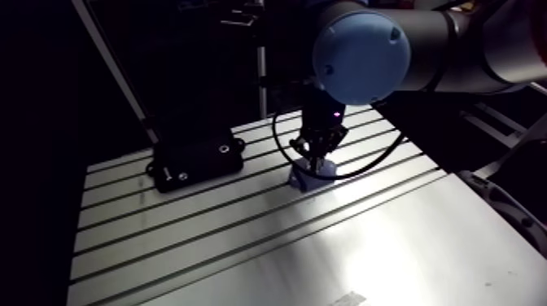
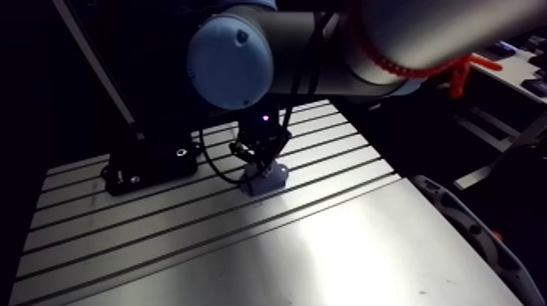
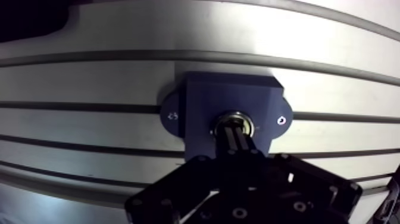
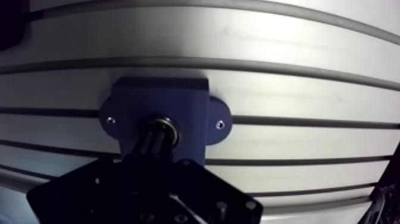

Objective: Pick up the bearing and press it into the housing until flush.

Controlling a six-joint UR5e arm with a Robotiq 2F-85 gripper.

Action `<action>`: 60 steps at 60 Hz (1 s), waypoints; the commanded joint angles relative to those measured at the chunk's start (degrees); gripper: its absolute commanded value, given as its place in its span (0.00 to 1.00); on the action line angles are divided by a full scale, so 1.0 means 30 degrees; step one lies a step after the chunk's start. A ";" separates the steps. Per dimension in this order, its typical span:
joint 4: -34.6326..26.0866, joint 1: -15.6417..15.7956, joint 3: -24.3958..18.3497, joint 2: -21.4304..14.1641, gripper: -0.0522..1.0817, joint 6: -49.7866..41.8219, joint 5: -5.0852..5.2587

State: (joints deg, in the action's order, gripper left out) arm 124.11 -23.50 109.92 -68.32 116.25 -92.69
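Observation:
The dark blue housing [image 3: 202, 101] sits on the slotted table, with a mounting ear and a screw hole on each side. A metal bearing [image 3: 250, 124] shows as a shiny ring in the housing's round bore. My gripper [image 3: 236, 132] comes straight down onto it, its two dark fingers pressed together, their tips on the bearing's middle. Only the ring's rim shows around the tips; how deep it sits I cannot tell. In the arm view the gripper [image 1: 314, 153] stands upright over the housing [image 1: 316, 178] at the table's far middle.
A black box-shaped fixture [image 1: 195, 159] with small holes lies on the aluminium table [image 1: 244, 236] to the housing's left, at the far edge. Parallel slots run across the table. A dark cable loops around the wrist near the housing.

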 commanded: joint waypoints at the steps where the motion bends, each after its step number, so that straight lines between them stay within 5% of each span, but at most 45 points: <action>1: -0.0014 -0.0018 0.0113 0.0028 1.00 -0.0003 0.0002; 60: 0.0148 0.0010 0.0234 0.0029 1.00 -0.0008 0.0002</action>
State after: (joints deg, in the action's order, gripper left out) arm 124.15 -23.47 110.35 -68.21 116.16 -92.69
